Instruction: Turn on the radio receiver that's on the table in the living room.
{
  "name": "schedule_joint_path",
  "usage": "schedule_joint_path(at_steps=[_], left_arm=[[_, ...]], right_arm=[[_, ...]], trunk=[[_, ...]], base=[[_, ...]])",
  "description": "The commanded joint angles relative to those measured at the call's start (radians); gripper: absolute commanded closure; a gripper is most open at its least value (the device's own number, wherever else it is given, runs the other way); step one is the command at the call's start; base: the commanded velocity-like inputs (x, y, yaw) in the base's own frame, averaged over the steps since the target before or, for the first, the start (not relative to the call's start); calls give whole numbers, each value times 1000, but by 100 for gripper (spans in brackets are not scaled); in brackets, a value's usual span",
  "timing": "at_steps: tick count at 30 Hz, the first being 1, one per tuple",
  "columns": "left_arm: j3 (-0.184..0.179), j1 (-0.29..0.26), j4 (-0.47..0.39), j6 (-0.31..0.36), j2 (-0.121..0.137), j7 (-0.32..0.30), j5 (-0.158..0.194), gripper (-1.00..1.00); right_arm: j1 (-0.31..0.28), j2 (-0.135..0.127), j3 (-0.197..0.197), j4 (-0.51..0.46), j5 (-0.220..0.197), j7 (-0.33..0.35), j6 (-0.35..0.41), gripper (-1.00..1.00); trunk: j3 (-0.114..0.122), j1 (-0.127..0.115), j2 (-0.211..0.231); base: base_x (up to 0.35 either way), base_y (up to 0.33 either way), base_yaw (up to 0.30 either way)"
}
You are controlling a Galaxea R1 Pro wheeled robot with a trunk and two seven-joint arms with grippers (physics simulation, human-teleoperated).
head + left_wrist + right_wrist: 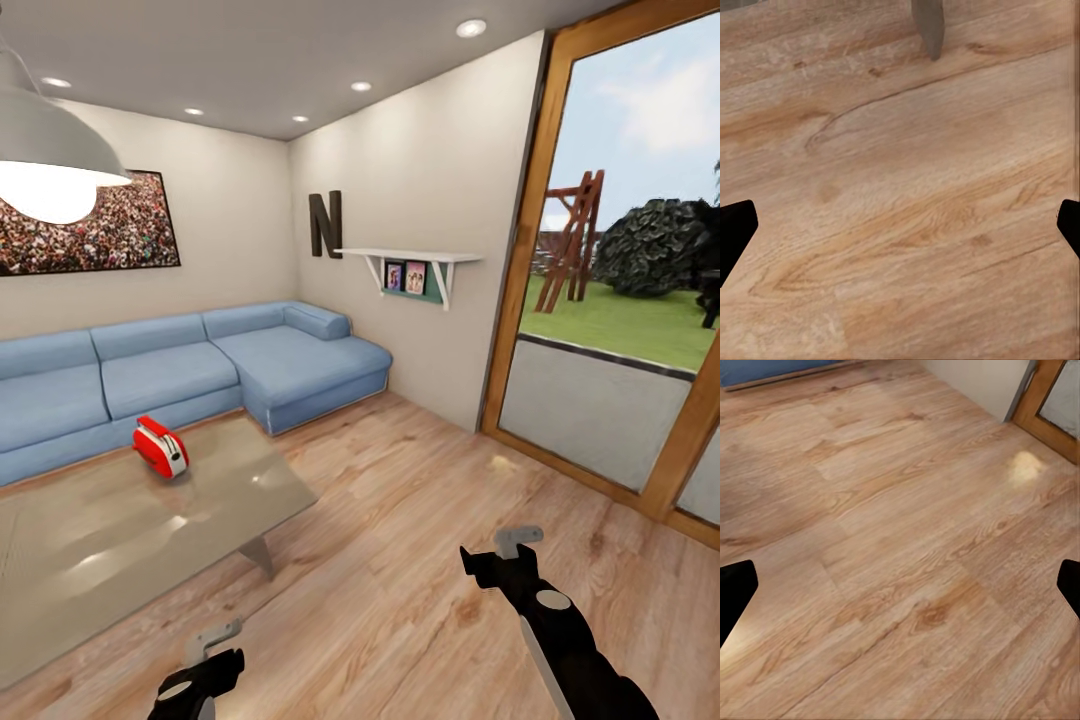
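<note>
At the far left, the blue sofa (pixel 150 370) stood along the wall of the living room. Just in front of it was the long grey table (pixel 120 540), and the radio receiver (pixel 161 447) stood on its far part, near the sofa. The left pincer (pixel 212 640) hung low over the wood floor (pixel 400 560), beside the near edge of the table; its fingers were wide apart and held nothing. To the right, the right pincer (pixel 517 541) was also spread open and empty. Probably both arms were held low because the robot was not yet close enough to reach.
</note>
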Motion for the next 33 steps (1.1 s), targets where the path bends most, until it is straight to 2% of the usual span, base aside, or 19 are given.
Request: schedule_joint_path(at_steps=[1, 4, 9, 33], left_arm=[[0, 0, 0, 0, 0, 0, 0, -100], [0, 0, 0, 0, 0, 5, 0, -100], [-1, 1, 0, 1, -1, 53, 4, -100], [-1, 1, 2, -1, -2, 58, 5, -100]], right_arm=[[0, 0, 0, 0, 0, 0, 0, -100], [0, 0, 0, 0, 0, 0, 0, -100], [0, 0, 0, 0, 0, 0, 0, -100], [0, 0, 0, 0, 0, 0, 0, -100]], trunk=[[3, -4, 7], [13, -15, 28], [28, -35, 63], [104, -127, 231]], base=[[307, -160, 0], [308, -162, 0], [272, -199, 0], [261, -208, 0]])
